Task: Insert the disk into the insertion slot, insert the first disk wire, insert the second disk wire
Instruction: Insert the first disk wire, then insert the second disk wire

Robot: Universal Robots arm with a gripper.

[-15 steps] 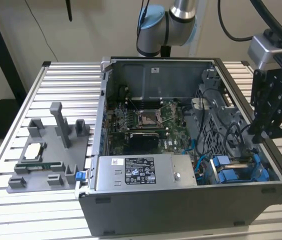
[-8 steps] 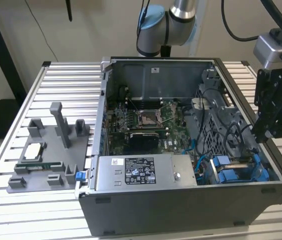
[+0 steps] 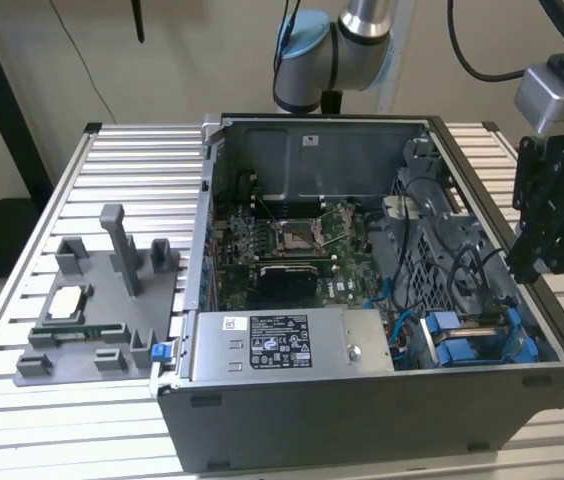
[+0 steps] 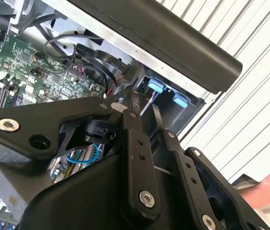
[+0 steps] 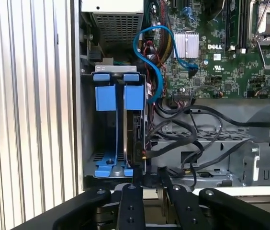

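Blue-framed disk (image 5: pixel 136 134) sat in insertion slot (image 5: pixel 94 157); hand (image 5: pixel 151 179) at its end, grip unreadable; straight, gentle push likely best.

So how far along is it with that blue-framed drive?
The disk already sits in the insertion slot. The gripper hovers at the black wires by the disk's end. Whether either wire is plugged in, I cannot tell.

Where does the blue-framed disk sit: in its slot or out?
In: the disk stands edge-on inside the insertion slot, level with the neighbouring carrier.
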